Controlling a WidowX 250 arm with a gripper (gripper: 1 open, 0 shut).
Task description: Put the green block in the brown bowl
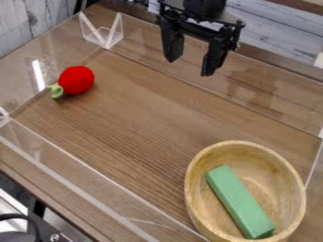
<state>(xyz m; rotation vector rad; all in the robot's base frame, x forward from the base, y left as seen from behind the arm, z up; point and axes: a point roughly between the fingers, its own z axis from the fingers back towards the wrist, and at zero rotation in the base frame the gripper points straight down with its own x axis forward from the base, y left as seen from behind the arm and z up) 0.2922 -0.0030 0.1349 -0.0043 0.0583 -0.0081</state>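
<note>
The hand [192, 55] hangs wide and empty. Well below-right of it, the green block [240, 200] lies inside the brown bowl [206, 168]; the task looks finished, leaving only retreat.

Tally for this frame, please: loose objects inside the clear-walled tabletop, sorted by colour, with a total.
Green: 1, the green block, lying inside the bowl
Tan wood: 1, the brown bowl
Red: 1, the round red fruit with a green stem
Total: 3
</note>
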